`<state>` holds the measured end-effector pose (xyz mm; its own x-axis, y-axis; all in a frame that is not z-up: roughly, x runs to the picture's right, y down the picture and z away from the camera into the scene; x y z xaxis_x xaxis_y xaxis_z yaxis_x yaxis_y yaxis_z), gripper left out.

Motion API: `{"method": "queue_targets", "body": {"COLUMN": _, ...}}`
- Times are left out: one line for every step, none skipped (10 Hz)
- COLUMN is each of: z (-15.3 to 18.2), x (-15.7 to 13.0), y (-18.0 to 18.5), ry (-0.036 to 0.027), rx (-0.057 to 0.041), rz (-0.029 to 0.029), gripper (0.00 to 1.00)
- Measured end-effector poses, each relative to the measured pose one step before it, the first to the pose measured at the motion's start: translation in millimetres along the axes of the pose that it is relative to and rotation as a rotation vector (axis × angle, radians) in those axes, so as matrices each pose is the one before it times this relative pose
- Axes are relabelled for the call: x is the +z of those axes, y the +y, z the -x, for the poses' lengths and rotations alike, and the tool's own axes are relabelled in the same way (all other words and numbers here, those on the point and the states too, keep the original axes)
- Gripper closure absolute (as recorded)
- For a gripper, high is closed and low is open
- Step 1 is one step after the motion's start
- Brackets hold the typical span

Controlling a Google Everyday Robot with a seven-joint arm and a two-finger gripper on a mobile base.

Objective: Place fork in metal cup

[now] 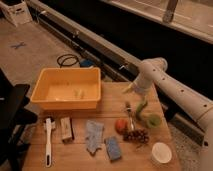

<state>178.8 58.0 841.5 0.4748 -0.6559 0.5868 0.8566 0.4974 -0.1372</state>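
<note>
Wooden table [112, 106], seen from its near edge. Yellow bin [44, 98] at 10 o'clock, white-handled brush [47, 145] at 8, block [66, 129] at 9. Cloth [92, 135] and blue sponge [113, 147] lie near 6. Fork [130, 115], green vegetable [141, 110] at 2; red fruit [121, 125], green cup [154, 121] at 3; grapes [136, 136], white cup [161, 152] at 4. Gripper [128, 90] hangs at 1.
</note>
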Motion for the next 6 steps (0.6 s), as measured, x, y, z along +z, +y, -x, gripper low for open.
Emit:
{"method": "queue_targets", "body": {"z": 0.24, "x": 0.55, "y": -2.14, "ry": 0.00013, "rx": -0.00279, "rz": -0.00103, "gripper": 0.2}}
{"method": "queue_targets", "body": {"z": -0.17, "x": 0.14, "y": 0.2, "ry": 0.00231, "rx": 0.0, "rz": -0.00033, "gripper": 0.2}}
{"method": "queue_targets", "body": {"z": -1.15, "x": 0.92, "y": 0.96, "ry": 0.01206, "rx": -0.00477, "rz": -0.00024, "gripper": 0.2}}
{"method": "queue_targets", "body": {"z": -1.41, "x": 1.71, "y": -4.52, "ry": 0.02031, "rx": -0.01993, "rz": -0.00417, "gripper": 0.2}}
{"method": "queue_targets", "body": {"z": -5.94, "x": 4.92, "y": -8.37, "ry": 0.02791, "rx": -0.04396, "rz": -0.00829, "gripper": 0.2}}
{"method": "queue_targets", "body": {"z": -2.67, "x": 4.27, "y": -4.55, "ry": 0.01037, "rx": -0.03281, "rz": -0.00555, "gripper": 0.2}}
